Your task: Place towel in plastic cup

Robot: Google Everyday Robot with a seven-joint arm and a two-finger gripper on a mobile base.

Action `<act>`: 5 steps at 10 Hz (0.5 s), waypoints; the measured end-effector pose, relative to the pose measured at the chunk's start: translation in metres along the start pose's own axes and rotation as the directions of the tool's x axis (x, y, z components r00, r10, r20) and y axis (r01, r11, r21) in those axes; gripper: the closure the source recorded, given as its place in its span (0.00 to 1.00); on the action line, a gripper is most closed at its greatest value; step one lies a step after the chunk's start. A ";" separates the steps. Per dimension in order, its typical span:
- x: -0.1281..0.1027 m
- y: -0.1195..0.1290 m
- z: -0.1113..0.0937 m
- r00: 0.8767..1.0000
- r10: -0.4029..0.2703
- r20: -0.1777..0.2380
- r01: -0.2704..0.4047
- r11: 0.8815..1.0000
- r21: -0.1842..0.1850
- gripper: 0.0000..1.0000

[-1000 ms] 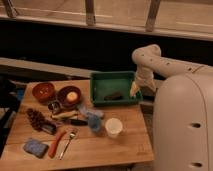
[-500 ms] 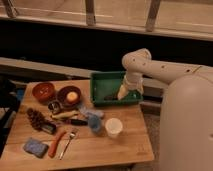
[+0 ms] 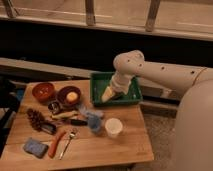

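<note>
Wooden table — crumpled blue towel beside white cup; hand over tray.

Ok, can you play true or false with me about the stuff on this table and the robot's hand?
1. The gripper hangs over the green tray. True.
2. The towel is inside the plastic cup. False: it lies on the table just left of the cup.
3. A round yellow thing sits in a brown bowl. True.
4. The blue sponge is in the green tray. False: it lies at the table's near left corner.
5. The plastic cup has tipped over. False: it stands upright.
</note>
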 end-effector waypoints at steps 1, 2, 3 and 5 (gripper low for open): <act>-0.003 0.013 0.001 1.000 -0.013 0.002 0.013 0.999 -0.034 0.20; -0.002 0.016 0.002 1.000 -0.015 0.000 0.015 0.999 -0.046 0.20; -0.001 0.014 0.000 1.000 -0.011 0.001 0.011 0.999 -0.045 0.20; -0.003 0.016 0.002 1.000 -0.016 -0.001 0.016 0.999 -0.047 0.20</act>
